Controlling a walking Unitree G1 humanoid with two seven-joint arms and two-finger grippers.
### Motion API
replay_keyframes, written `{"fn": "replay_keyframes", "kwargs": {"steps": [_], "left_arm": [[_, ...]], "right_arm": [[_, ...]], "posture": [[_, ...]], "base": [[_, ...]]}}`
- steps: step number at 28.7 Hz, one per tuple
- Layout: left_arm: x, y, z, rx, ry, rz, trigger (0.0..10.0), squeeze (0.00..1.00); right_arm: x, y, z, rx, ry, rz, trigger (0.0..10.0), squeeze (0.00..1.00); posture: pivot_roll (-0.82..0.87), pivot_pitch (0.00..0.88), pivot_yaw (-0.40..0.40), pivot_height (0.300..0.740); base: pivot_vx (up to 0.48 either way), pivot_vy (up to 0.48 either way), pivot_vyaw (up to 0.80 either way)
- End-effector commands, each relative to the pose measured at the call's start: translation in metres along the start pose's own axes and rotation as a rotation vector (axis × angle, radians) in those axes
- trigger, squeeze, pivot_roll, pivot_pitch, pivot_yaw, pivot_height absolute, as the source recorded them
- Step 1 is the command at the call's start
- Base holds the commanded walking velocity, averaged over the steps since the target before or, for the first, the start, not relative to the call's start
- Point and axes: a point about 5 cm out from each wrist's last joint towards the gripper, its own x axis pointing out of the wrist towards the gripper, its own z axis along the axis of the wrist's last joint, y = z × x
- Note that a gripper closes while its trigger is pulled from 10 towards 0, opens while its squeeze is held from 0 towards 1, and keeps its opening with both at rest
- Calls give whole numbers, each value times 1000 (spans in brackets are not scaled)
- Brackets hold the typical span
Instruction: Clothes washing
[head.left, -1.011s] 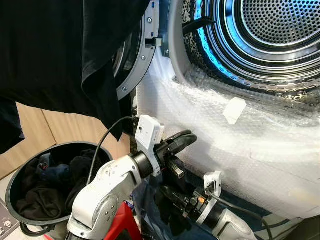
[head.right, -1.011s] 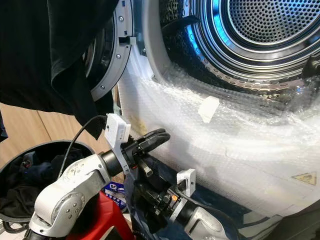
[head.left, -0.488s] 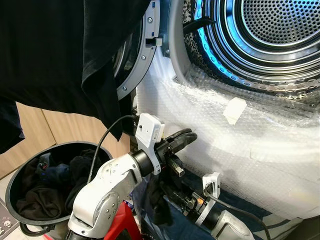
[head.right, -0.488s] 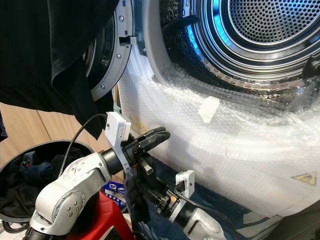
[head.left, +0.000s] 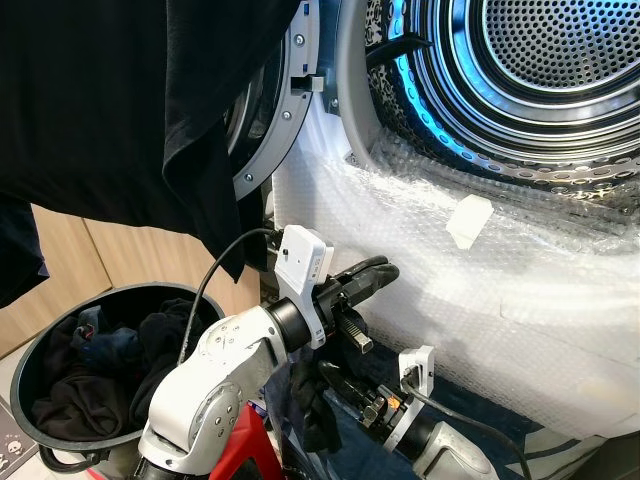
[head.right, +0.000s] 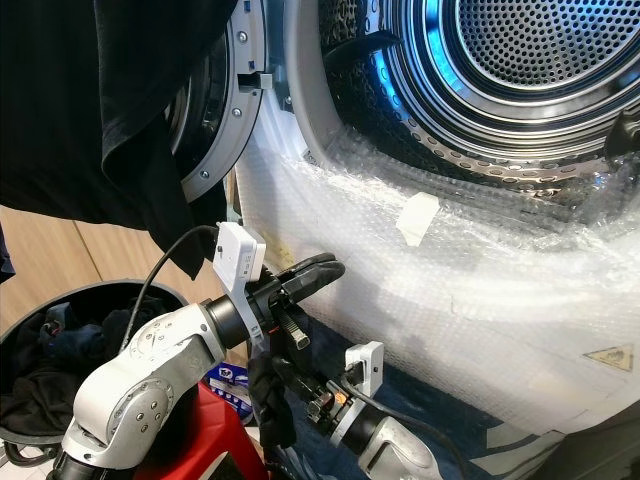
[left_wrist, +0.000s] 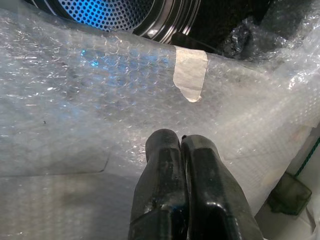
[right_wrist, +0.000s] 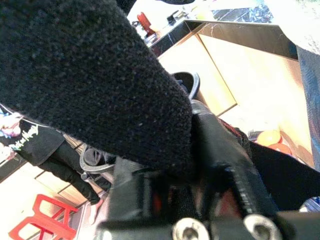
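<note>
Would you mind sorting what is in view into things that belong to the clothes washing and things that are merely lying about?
Belongs to the job:
- washing machine drum, door open
- black basket of dark clothes
- dark garment in the right gripper
- left gripper, jaws shut, empty
- black garment hanging over the door

Just lying about:
- bubble wrap over the machine front
- tape piece on it
</note>
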Motion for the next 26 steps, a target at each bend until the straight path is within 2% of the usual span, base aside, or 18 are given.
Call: {"fn": "replay_keyframes", "kwargs": {"steps": [1, 14, 22, 23, 24, 25, 26], "left_arm": [[2, 1, 3, 24, -6, 2, 0, 0], [2, -6, -3, 2, 6, -3, 0, 0], [2, -6, -5, 19, 11, 14, 0, 0], [3, -4, -5, 42, 8, 37, 1961, 0], [4, -2, -5, 67, 5, 60, 4510, 0], [5, -1, -5, 83, 3, 73, 4510, 0], [6, 5, -11, 136, 33, 131, 10000, 0]], "right_arm": [[-2, -1, -3, 1, 9, -6, 0, 0], [-3, 4, -14, 9, 26, 4, 0, 0], [-1, 4, -14, 5, 30, 10, 0, 0], [-1, 4, -14, 4, 32, 13, 0, 0], [0, 4, -15, 5, 33, 14, 0, 0], [0, 4, -15, 5, 33, 14, 0, 0], [-1, 3, -16, 4, 35, 13, 0, 0]], "posture": [[41, 0, -59, 740], [34, 0, -49, 740], [38, 0, -47, 740], [41, 0, -46, 740], [41, 0, -46, 740], [41, 0, -46, 740], [46, 0, -48, 740]], "base": [[0, 0, 0], [0, 0, 0], [0, 0, 0], [0, 0, 0], [0, 0, 0], [0, 0, 0], [0, 0, 0]]}}
